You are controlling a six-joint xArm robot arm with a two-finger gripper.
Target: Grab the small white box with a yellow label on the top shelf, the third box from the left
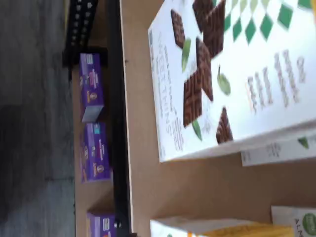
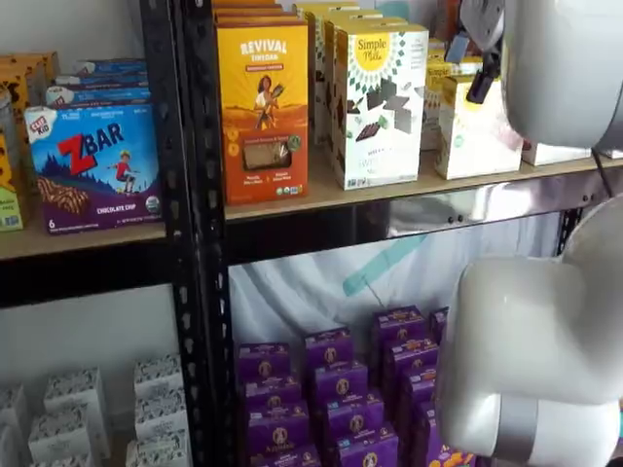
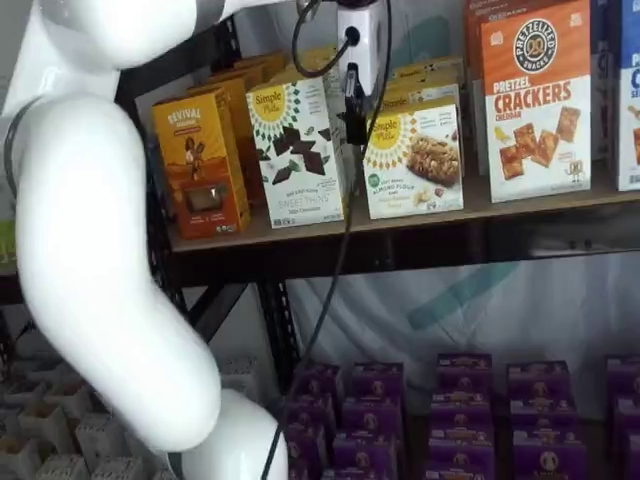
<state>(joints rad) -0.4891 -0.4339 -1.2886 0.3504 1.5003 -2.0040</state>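
Cream-white small white box bears a yellow round label.

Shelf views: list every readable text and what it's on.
"REVIVAL": orange box
"Simple Mills": white chocolate-thins box
"SWEET THINS": same box, seen in a shelf view
"ZBAR", "CHOCOLATE CHIP": blue box
"PRETZEL CRACKERS": orange-topped box
"ALMOND FLOUR": small white box
Purple boxes: print too small.

Black perforated uprights carry the racking, and a pale sheet crossed by a teal stripe hangs behind the lower level in both shelf views. A white wall shows behind the neighbouring bay. In the wrist view, grey floor lies beside the rack.
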